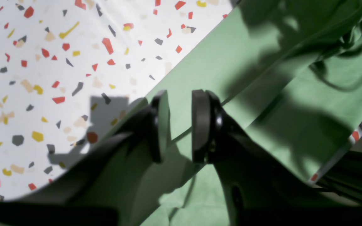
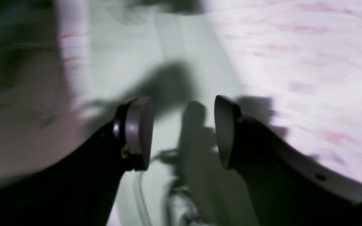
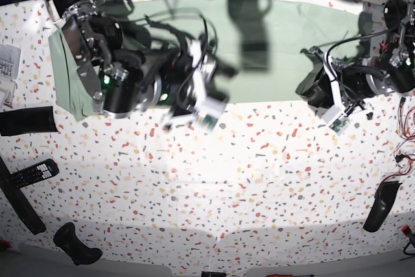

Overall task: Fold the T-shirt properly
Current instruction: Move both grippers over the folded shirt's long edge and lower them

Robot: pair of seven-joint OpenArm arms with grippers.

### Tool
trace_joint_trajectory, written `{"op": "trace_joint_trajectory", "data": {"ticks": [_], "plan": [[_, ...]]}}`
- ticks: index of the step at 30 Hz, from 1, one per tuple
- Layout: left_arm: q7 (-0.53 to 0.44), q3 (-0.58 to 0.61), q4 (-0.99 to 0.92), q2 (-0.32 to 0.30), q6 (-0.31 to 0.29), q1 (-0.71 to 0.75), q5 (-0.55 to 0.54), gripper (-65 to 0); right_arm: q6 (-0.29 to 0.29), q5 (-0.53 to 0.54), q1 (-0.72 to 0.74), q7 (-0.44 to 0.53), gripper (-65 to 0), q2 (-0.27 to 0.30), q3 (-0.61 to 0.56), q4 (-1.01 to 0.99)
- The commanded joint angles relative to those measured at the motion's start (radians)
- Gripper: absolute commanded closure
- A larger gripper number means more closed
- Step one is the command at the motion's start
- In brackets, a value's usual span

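The T-shirt (image 3: 272, 50) is pale sage-green and lies spread along the far side of the speckled table (image 3: 214, 186). My left gripper (image 1: 181, 125) is open with a narrow gap. It hovers well above the shirt (image 1: 247, 72) near its straight edge, and a seam line runs under the jaws. In the base view it (image 3: 310, 87) is at the shirt's right front edge. My right gripper (image 2: 182, 135) is open and empty over blurred pale fabric (image 2: 168, 47). In the base view it (image 3: 211, 69) is over the shirt's middle left. The logo is not visible.
A remote control (image 3: 34, 172) and a flat black block (image 3: 27, 121) lie at the table's left. A black handle-like object (image 3: 74, 244) sits at the front left, another (image 3: 379, 205) at the right. Cables (image 3: 405, 154) hang at the right edge.
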Motion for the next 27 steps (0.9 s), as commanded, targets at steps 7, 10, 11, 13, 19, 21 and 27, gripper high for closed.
{"op": "trace_joint_trajectory", "data": {"ticks": [7,10,11,13,19,21,27], "plan": [[-0.020,-0.006,0.014,-0.014,-0.003,-0.014,-0.009,-11.7,-0.004,-0.189,0.017,0.036,-3.4,-0.057,0.011,0.015],[-0.019,-0.006,0.014,-0.014,-0.003,-0.014,-0.009,-11.7,-0.004,-0.291,0.016,-0.016,-3.4,-0.069,0.011,0.013],[-0.019,-0.006,0.014,-0.014,-0.003,-0.014,-0.009,-11.7,-0.004,-0.316,0.016,-0.031,-3.4,-0.069,0.011,0.010],[-0.019,-0.006,0.014,-0.014,-0.003,-0.014,-0.009,-11.7,-0.005,-0.378,0.016,-0.045,-3.4,-0.069,0.011,-0.010],[-0.013,-0.006,0.014,-0.014,-0.003,-0.014,-0.009,-11.7,-0.023,-0.396,0.016,-0.114,-4.2,-0.069,0.011,-0.155],[-0.013,-0.006,0.014,-0.014,-0.003,-0.014,-0.009,-11.7,-0.023,-0.355,0.016,-0.150,-4.5,-0.069,0.011,-0.196],[-0.013,-0.006,0.014,-0.014,-0.003,-0.014,-0.009,-11.7,0.006,-0.095,0.017,-0.330,-4.5,-0.069,0.011,-0.166]]}}
